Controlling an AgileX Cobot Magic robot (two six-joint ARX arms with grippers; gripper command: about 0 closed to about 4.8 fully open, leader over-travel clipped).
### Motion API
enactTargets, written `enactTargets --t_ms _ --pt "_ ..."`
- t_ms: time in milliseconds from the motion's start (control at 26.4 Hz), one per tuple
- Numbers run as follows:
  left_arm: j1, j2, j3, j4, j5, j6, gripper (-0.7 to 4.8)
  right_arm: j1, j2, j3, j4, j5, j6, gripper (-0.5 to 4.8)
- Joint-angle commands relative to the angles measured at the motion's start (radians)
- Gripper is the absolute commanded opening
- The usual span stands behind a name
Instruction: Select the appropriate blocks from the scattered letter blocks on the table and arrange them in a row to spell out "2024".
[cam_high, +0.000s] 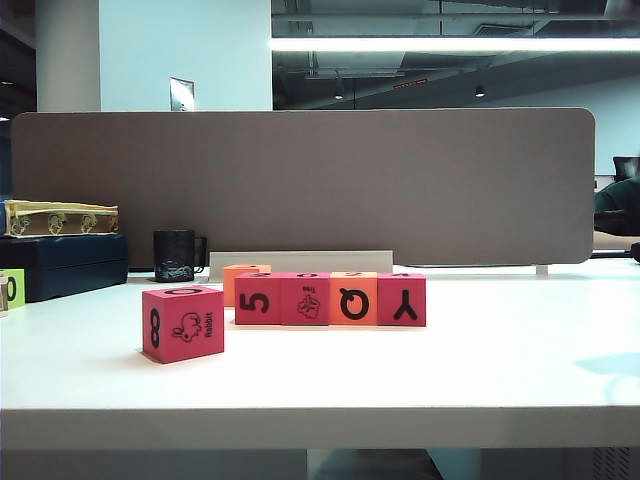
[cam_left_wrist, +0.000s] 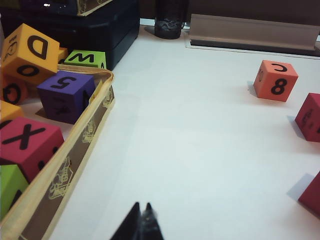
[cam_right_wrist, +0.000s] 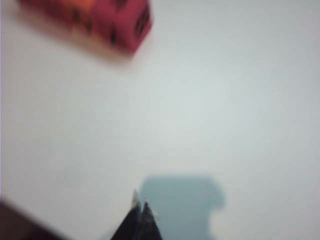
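Observation:
Four letter blocks stand touching in a row on the white table (cam_high: 420, 370): a pink 5 (cam_high: 257, 300), a pink cube with a small drawing (cam_high: 306, 300), an orange Q (cam_high: 353, 300) and a pink Y (cam_high: 402, 300). A pink rabbit cube (cam_high: 183, 322) sits apart at the front left, and an orange cube (cam_high: 240, 274) stands behind the row; the left wrist view shows its 8 (cam_left_wrist: 275, 80). Neither arm appears in the exterior view. My left gripper (cam_left_wrist: 141, 207) is shut and empty over bare table. My right gripper (cam_right_wrist: 140, 202) is shut and empty, well away from the blurred end of the row (cam_right_wrist: 120, 25).
A gold-rimmed box (cam_left_wrist: 75, 150) of spare cubes lies beside the left gripper. A lime-green block (cam_high: 12, 288), dark boxes (cam_high: 70, 262) and a black mug (cam_high: 175, 256) stand at the back left. A grey partition (cam_high: 300, 180) closes the back.

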Motion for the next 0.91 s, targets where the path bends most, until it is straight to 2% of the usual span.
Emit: enactTargets --t_ms 38,569,721,797,910 --pt "-0.001 0.001 0.002 -0.004 0.005 -0.002 -0.05 -0.026 -0.074 -0.028 0.142 0.004 0.007 -0.04" --pt "-0.001 0.001 0.002 -0.004 0.005 -0.002 -0.06 -0.147 -0.278 -0.056 0.183 0.130 0.016 -0.04" --pt "-0.001 0.001 0.002 -0.004 0.005 -0.002 -0.05 -0.146 -0.335 -0.142 0.295 0.142 0.062 -0.04" --pt "-0.001 0.001 0.002 -0.004 0.005 -0.002 -0.06 -0.140 -0.389 -0.248 0.409 0.135 0.108 -0.04" --pt "-0.001 0.001 0.002 -0.004 0.005 -0.002 -0.05 -0.130 -0.456 -0.341 0.424 0.142 0.124 -0.04"
